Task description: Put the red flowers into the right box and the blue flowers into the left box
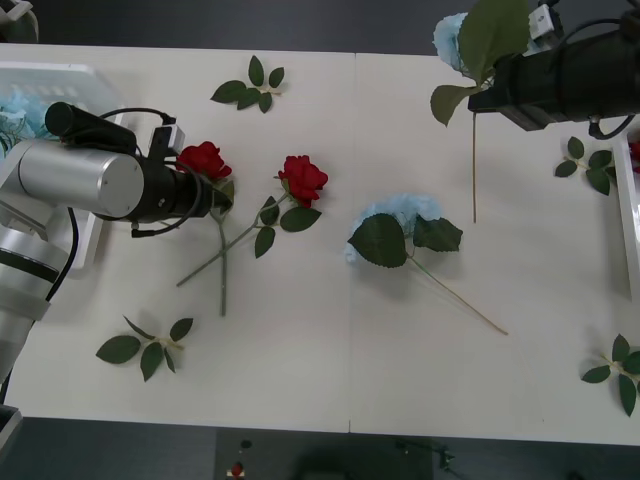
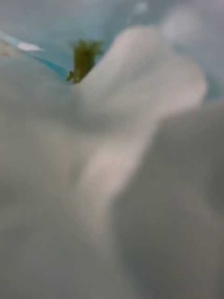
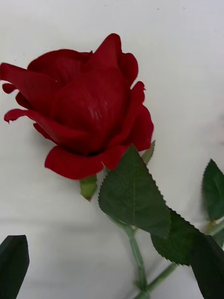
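My left gripper (image 1: 216,194) hovers over a red rose (image 1: 203,158) on the table, open; its black fingertips (image 3: 14,264) flank the rose (image 3: 84,112) and its stem. A second red rose (image 1: 303,178) lies just right of it, their stems crossing. My right gripper (image 1: 492,88) is raised at the far right, shut on a blue flower (image 1: 450,35) whose stem hangs down. Pale blurred petals of the blue flower (image 2: 112,140) press against the right wrist camera. Another blue flower (image 1: 400,225) lies mid-table. The left box (image 1: 60,75) holds blue blooms. The right box (image 1: 630,220) shows its edge.
Loose green leaf sprigs lie at the back (image 1: 252,85), front left (image 1: 148,348), right (image 1: 590,165) and front right (image 1: 618,370). The white table (image 1: 320,380) has bare room along its front middle.
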You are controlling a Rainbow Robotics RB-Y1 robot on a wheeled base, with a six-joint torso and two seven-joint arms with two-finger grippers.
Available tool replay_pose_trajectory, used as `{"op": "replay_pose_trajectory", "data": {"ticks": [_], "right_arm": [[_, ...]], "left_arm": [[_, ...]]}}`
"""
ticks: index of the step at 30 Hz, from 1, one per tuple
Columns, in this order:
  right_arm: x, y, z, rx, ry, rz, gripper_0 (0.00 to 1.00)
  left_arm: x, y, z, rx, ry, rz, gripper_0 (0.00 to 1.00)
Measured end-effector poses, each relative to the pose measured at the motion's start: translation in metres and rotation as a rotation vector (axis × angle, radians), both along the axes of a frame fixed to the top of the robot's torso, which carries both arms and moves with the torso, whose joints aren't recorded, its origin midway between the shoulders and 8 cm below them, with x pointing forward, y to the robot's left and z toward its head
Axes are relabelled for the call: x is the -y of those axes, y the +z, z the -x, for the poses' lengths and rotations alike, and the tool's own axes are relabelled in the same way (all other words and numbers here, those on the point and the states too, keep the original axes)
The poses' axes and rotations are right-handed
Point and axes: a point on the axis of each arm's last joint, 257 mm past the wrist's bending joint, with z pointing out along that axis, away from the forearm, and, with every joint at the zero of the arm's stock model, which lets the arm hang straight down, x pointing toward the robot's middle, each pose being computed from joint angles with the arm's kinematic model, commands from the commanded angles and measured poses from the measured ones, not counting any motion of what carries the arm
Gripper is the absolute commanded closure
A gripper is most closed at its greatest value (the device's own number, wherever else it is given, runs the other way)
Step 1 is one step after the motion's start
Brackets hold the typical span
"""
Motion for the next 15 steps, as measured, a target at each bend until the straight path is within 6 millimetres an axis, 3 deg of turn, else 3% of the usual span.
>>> {"op": "replay_pose_trajectory", "data": {"ticks": [4,8,12,15], "right_arm": [[0.001,0.011,0.017,0.129,0.138,-0.008,1.00],[-0.007,0.017,0.037,0.221,0.251,-0.037,1.00],[-0.020,0.034,0.054,0.384,0.362,-0.041,1.00],[-0.035,0.044,0.067,0.444,0.411,-0.085,1.00]], "left_arm": [[0.013,-0.001,-0.006,0.026,0.000,0.035,0.00],[0.042,0.007,-0.001,0.043,-0.087,0.058,0.00],[0.070,0.025,0.026,0.005,-0.260,0.103,0.00],[0.075,0.058,0.047,-0.042,-0.329,0.261,0.00]]}}
